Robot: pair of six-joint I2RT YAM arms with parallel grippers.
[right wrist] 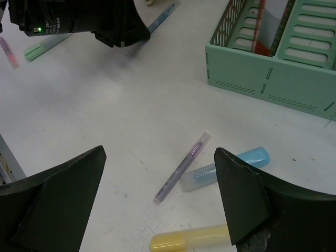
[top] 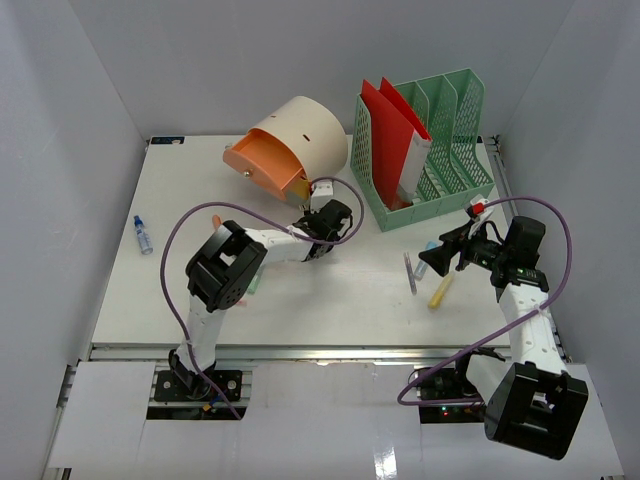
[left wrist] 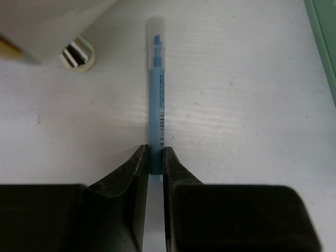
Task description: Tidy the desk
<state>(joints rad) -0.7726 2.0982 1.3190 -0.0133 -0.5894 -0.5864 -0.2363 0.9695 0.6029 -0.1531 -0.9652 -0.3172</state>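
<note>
The white desk (top: 330, 300) holds scattered pens and markers. My left gripper (top: 325, 212) is low on the desk in front of the tipped cream pen holder (top: 300, 145). In the left wrist view it (left wrist: 156, 152) is shut on the near end of a blue pen (left wrist: 156, 89) that lies flat and points away. My right gripper (top: 445, 248) is open and empty. In the right wrist view it (right wrist: 158, 152) hovers over a purple pen (right wrist: 181, 168), a light blue marker (right wrist: 226, 168) and a yellow marker (right wrist: 189, 239).
A green file organizer (top: 430, 150) with red folders stands at the back right. A small cream ring (left wrist: 77, 55) lies beside the holder. A small blue bottle (top: 143, 235) lies at the far left. A green highlighter (right wrist: 44, 46) lies in front and to the left of the left gripper.
</note>
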